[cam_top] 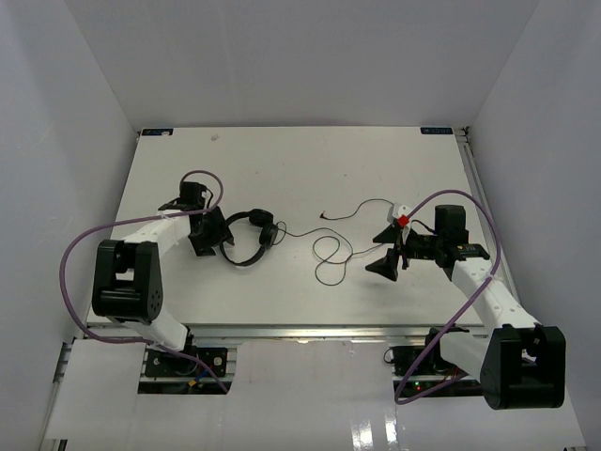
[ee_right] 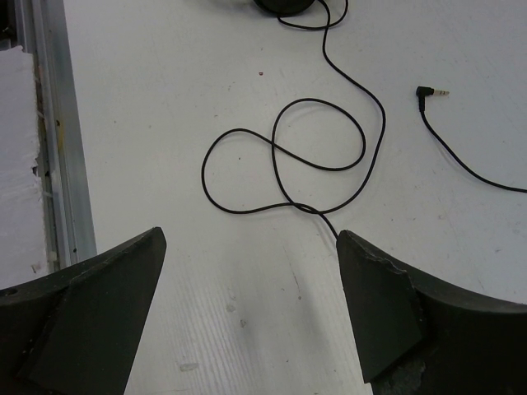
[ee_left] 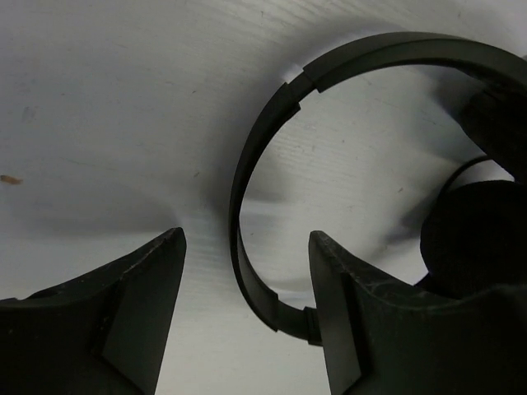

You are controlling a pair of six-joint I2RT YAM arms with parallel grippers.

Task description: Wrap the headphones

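The black headphones (cam_top: 246,241) lie on the white table left of centre, with both earcups (cam_top: 269,235) on their right side. My left gripper (cam_top: 222,239) sits at their left end. In the left wrist view its jaws stand apart around the thin headband (ee_left: 244,173), which passes close to the right finger (ee_left: 362,329); a padded earcup (ee_left: 473,239) shows at the right. The thin cord (cam_top: 329,256) runs right in loose loops to its plug (cam_top: 322,215). My right gripper (cam_top: 387,252) hovers open by the loops. The cord (ee_right: 280,156) and plug (ee_right: 428,92) lie ahead of that gripper (ee_right: 251,233).
White walls enclose the table on three sides. A metal rail (cam_top: 310,331) runs along the near edge and shows again as a rail (ee_right: 53,164) at the left of the right wrist view. Thick purple cables (cam_top: 73,258) loop beside each arm.
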